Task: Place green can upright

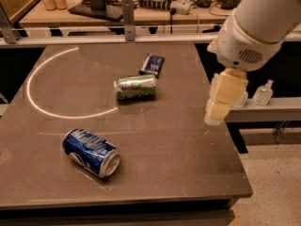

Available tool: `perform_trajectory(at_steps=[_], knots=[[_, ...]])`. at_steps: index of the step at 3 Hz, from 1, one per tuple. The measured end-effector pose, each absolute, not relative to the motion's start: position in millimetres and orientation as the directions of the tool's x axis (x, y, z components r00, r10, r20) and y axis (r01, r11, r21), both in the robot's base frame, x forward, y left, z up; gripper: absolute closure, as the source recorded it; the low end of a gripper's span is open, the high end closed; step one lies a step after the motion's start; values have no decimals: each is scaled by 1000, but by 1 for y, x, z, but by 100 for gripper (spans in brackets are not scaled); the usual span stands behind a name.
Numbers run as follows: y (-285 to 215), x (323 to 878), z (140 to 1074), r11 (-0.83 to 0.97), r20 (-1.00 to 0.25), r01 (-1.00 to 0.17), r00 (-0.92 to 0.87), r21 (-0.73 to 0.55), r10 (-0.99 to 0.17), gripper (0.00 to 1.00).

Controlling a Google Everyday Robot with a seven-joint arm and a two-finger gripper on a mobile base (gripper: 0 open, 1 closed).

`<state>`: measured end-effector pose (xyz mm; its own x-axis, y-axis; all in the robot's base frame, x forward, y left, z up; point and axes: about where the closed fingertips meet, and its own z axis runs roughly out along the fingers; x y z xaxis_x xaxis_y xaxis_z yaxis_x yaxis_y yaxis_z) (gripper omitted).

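Since green can (135, 87) lies on side mid-surface (188, 164), just beside dark packet (152, 64), uprighting not yet begun. Claw (218, 105) hangs above right edge, well apart from can, likely staged for approach (released or clenched: cannot tell). Blue can (91, 152) lies near front.

One view only — it looks down at a slant from above the near edge of the dark brown flat counter (188, 173), facing across to a cluttered wooden desk (141, 14) behind. The cream-coloured gripper (215, 114) hangs close in, over the counter's right edge.
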<state>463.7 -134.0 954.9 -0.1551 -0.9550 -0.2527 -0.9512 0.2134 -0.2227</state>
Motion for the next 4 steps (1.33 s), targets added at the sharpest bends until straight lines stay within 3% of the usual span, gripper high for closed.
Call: perform_trajectory(at_steps=[1,4], knots=[[-78,492,940,152,-304,-972,-93,-178,-948,0],[1,519,905,-58,-333,-994,87,-96,-939,0]])
